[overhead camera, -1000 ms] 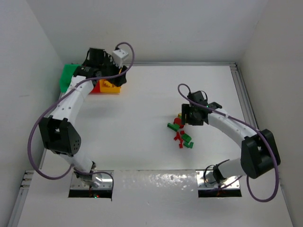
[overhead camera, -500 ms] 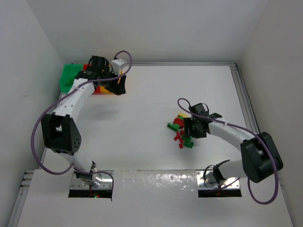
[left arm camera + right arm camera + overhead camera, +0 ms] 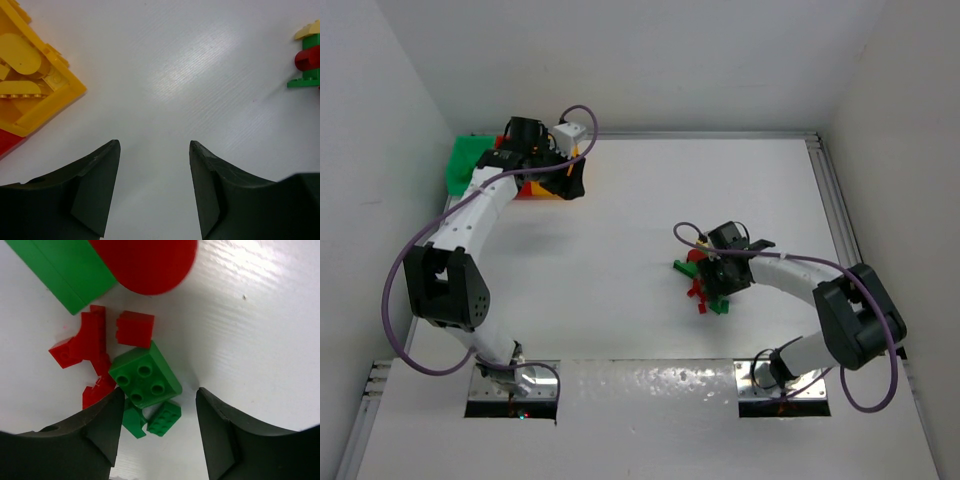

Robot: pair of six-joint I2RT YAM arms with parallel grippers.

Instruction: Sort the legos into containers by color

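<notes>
**Right arm poised over the pile, green brick in its gap**

The white table (image 3: pixel 640 200) sat boxed in by white walls (image 3: pixel 620 60). The loose legos (image 3: pixel 698 292) lay right of centre. My right gripper (image 3: pixel 160 407) hung directly over them, fingers partly spread and holding nothing. A green four-stud brick (image 3: pixel 145 379) sat in that gap, skewed to the jaw line and crowding one finger, with red bits (image 3: pixel 90 347) just beside it. The left gripper (image 3: pixel 155 150), spread and empty, hovered by the yellow bin (image 3: pixel 55 102), well apart from the pile. I judged this pick belonged to the right arm.
</notes>
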